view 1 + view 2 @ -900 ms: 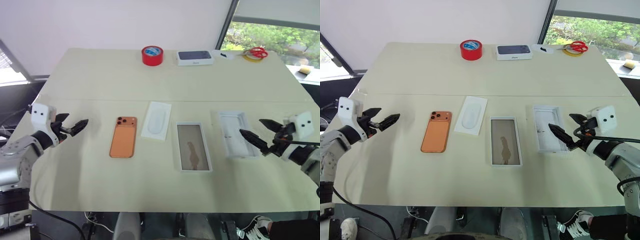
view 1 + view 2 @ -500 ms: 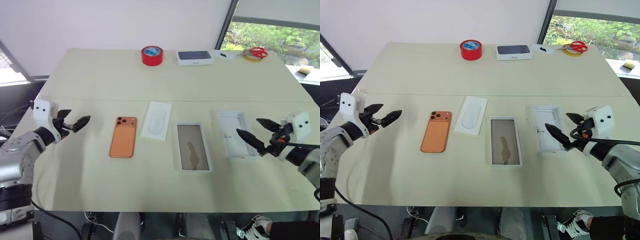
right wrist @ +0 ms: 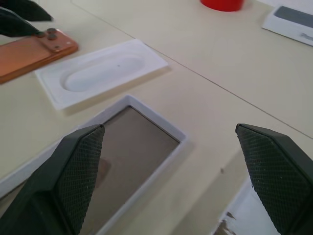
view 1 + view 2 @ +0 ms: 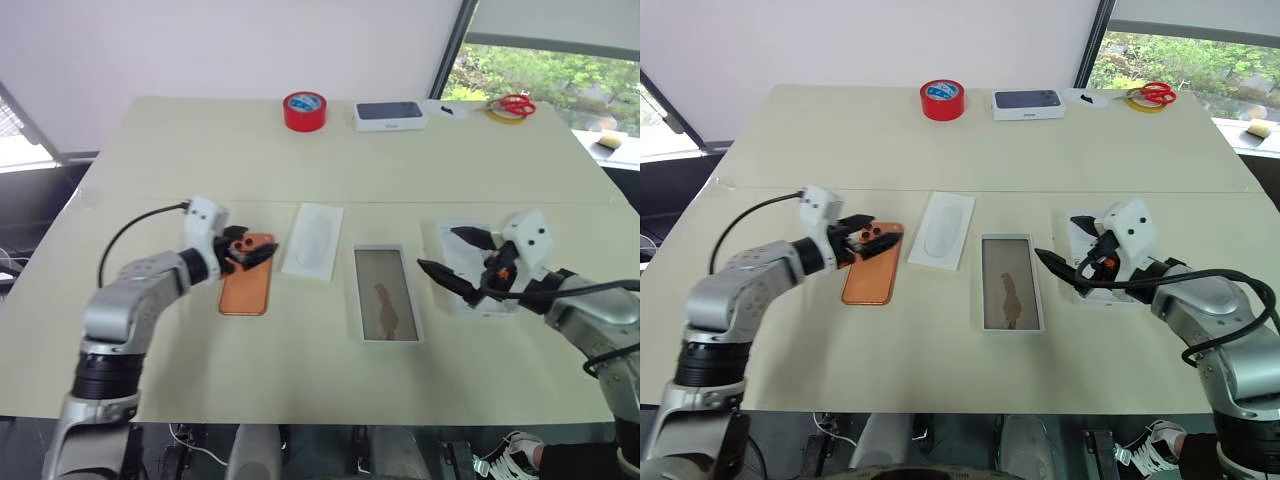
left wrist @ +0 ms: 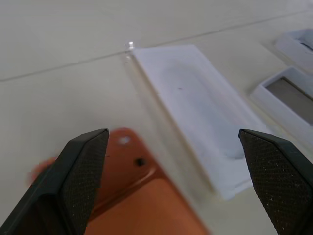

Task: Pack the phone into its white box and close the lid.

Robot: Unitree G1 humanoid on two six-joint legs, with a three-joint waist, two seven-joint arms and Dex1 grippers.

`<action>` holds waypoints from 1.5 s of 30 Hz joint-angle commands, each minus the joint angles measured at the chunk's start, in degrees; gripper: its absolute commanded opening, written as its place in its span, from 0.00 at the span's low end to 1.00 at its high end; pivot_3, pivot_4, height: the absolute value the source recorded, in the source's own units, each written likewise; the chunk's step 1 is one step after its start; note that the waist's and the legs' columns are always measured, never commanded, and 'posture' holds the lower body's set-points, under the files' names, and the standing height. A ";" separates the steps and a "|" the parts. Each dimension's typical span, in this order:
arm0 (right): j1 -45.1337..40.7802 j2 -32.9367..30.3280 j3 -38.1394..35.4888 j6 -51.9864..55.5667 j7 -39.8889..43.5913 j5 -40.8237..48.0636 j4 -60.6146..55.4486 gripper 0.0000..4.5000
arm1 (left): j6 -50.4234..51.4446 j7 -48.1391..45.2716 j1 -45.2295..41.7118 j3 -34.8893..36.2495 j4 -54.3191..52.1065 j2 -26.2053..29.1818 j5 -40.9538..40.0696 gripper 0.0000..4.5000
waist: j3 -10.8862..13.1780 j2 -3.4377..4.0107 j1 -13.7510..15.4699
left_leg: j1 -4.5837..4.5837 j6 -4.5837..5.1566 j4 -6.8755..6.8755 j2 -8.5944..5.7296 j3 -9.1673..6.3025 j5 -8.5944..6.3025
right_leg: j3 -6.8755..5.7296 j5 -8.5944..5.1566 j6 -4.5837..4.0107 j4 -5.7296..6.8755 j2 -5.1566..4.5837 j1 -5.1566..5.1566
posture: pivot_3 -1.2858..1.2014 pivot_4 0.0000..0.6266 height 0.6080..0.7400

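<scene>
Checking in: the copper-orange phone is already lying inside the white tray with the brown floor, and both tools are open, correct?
Not quite. The copper-orange phone still lies on the table, left of the white tray with the brown floor, which holds nothing, as the left eye view shows. Both the left tool and right tool are open.

Both eye views looked down from above the near edge of the counter (image 4: pixel 330 150), facing its far side, and shared nearly the whole surface. The left wrist view sat low and close over the phone (image 5: pixel 146 205) and the flat white insert (image 5: pixel 195 107). The right wrist view looked low across the white box (image 3: pixel 146 142) toward that insert.
</scene>
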 commanded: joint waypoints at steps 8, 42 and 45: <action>2.00 -0.27 -1.63 0.46 -1.07 0.22 -4.59 1.00 | 21.55 14.92 -14.43 4.48 7.64 -10.13 -0.65 0.99 | 0.01 -0.03 0.04 | 0.00 -0.01 0.04 -0.02 -0.02 0.01 | 0.00 -0.02 0.04 0.02 0.00 0.02 | 0.52 0.24 0.93; 0.31 -16.89 19.71 8.96 10.57 -3.70 -13.03 1.00 | 21.43 17.66 -20.39 11.01 21.27 -17.29 0.12 0.01 | 0.03 -0.08 -0.01 | 0.01 -0.05 0.04 -0.05 -0.09 0.03 | -0.01 -0.02 0.03 0.01 -0.01 0.02 | 0.52 0.24 0.93; -2.37 -16.69 24.15 8.76 11.49 -6.55 -10.33 1.00 | 22.35 18.14 -20.85 14.70 20.20 -17.96 -1.75 0.01 | 0.03 -0.09 -0.01 | 0.01 -0.06 0.06 -0.05 -0.09 0.04 | -0.01 -0.02 0.03 0.01 -0.02 0.03 | 0.52 0.24 0.93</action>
